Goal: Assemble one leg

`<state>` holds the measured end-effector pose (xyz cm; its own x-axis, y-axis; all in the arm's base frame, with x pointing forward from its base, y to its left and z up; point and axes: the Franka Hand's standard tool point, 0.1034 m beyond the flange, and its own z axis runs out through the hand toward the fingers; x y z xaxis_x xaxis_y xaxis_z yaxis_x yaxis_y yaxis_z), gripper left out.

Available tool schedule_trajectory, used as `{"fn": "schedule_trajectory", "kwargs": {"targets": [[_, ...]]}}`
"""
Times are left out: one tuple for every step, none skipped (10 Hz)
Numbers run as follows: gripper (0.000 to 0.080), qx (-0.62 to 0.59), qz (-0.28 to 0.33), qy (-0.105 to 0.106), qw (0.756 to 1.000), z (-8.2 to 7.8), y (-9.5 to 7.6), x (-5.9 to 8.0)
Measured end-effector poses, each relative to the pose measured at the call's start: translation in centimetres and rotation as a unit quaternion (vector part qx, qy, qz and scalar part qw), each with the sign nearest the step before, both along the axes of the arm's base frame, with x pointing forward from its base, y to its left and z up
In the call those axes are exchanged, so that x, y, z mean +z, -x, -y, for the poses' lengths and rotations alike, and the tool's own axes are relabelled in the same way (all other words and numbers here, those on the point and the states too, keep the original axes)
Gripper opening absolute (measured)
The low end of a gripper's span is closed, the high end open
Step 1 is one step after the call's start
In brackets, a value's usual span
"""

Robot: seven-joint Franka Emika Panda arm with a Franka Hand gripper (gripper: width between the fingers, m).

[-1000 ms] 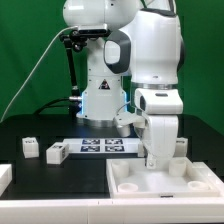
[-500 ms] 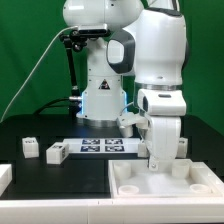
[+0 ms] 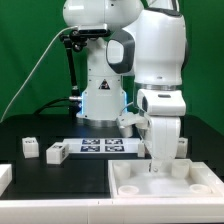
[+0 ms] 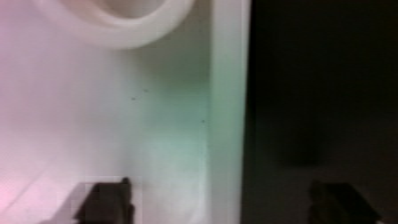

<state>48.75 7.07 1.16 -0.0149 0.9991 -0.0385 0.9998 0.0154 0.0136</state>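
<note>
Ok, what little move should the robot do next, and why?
Probably open the end effector wider and lift it off the white panel's edge: its fingers stand open astride that edge, holding nothing, and a leg lies apart, untouched.

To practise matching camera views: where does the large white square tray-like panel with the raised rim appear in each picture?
Exterior view: the large white square tray-like panel lies bottom right, beneath the gripper.
Wrist view: the panel fills most of the picture, ending at a straight edge.
Shared landmark: the gripper, over it.
</note>
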Motion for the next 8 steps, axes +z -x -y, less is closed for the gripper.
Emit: {"fn": "schedule_trajectory", "kwargs": {"targets": [[0.0613, 0.000, 0.000, 0.000, 1.000, 0.0, 0.0, 0.0], [0.0613, 0.000, 0.000, 0.000, 1.000, 0.0, 0.0, 0.0], [0.0639, 0.000, 0.000, 0.000, 1.000, 0.0, 0.0, 0.0], [0.0648, 0.000, 0.000, 0.000, 1.000, 0.0, 0.0, 0.0], [0.0648, 0.000, 0.000, 0.000, 1.000, 0.0, 0.0, 0.0], [0.0648, -0.001, 0.001, 0.000, 1.000, 0.0, 0.0, 0.1], [0.0649, -0.012, 0.007, 0.001, 1.000, -0.4, 0.2, 1.0], [0.0649, -0.017, 0.014, 0.003, 1.000, -0.8, 0.4, 2.3]]}}
